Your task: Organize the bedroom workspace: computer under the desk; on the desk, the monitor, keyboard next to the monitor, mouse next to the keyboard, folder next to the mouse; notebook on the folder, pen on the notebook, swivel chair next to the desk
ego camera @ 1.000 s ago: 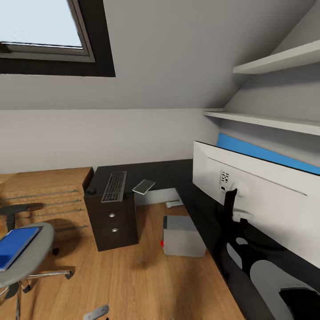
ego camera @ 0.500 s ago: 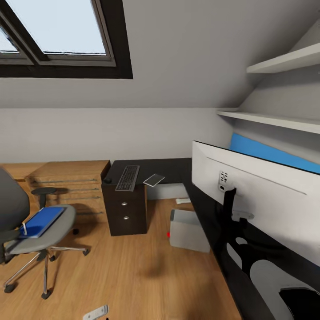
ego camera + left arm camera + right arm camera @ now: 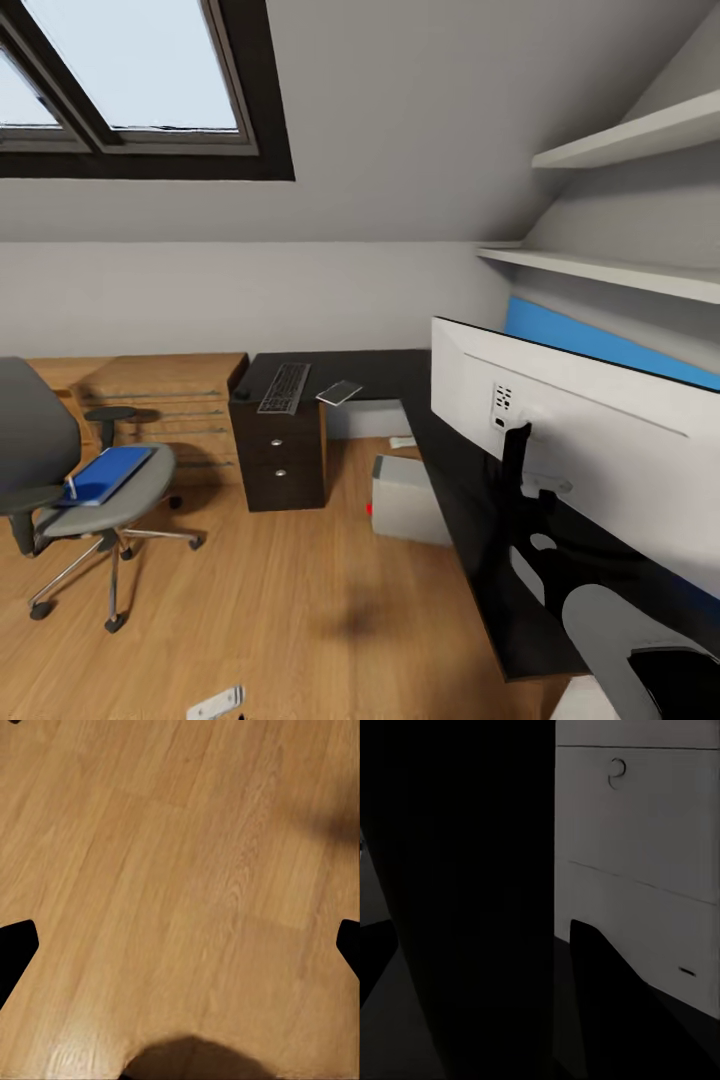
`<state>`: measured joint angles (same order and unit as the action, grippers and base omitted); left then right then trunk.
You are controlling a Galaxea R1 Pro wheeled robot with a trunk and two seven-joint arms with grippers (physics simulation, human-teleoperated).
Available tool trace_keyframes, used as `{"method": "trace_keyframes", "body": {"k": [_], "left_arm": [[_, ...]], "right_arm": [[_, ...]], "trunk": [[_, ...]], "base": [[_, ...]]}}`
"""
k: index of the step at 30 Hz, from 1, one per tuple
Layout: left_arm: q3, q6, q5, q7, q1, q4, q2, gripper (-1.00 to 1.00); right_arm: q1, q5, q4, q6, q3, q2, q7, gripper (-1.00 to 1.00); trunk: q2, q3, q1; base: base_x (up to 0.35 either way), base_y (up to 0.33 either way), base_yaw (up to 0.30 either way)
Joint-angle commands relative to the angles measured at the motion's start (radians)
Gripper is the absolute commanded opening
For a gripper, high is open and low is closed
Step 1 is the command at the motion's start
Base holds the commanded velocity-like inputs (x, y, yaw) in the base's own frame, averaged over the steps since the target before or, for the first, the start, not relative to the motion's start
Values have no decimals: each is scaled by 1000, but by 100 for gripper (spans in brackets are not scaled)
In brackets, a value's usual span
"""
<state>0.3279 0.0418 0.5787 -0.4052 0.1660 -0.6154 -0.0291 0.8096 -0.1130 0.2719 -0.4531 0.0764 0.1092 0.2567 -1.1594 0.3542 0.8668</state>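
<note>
In front of the glossy black counter point(image 3: 470, 490) the right tool holds up the monitor point(image 3: 580, 440), its white back facing the head camera, with the keyboard point(image 3: 285, 387) and notebook point(image 3: 339, 392) on the counter's far wing. Beneath it on the wood floor point(image 3: 280, 610) sits the computer point(image 3: 405, 500). Well to the left, the folder point(image 3: 108, 474) lies on the swivel chair point(image 3: 85, 490). At the wrist, the left tool point(image 3: 180, 945) hangs spread wide over bare floorboards; the right wrist view is too dark to tell that tool's state.
</note>
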Motion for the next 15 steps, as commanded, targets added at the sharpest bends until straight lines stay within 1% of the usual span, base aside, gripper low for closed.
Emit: {"method": "trace_keyframes", "body": {"k": [1, 4, 7, 15], "left_arm": [[8, 4, 10, -8, 1, -1, -2, 100], [7, 6, 10, -9, 1, -1, -2, 100], [7, 6, 9, -9, 1, -1, -2, 100], [7, 6, 9, -9, 0, -1, -2, 100]], "right_arm": [[0, -36, -6, -6, 13, 1, 6, -100], [0, -30, -8, -6, 13, 1, 5, -100], [0, -30, -8, -6, 13, 1, 4, -100], [0, -30, -8, -6, 13, 1, 4, -100]], "trunk": [[-1, 1, 0], [-1, 1, 0], [-1, 1, 0], [-1, 1, 0]], "base": [[-299, -147, 0], [-303, -135, 0], [-322, -68, 0], [-333, -2, 0]]}}
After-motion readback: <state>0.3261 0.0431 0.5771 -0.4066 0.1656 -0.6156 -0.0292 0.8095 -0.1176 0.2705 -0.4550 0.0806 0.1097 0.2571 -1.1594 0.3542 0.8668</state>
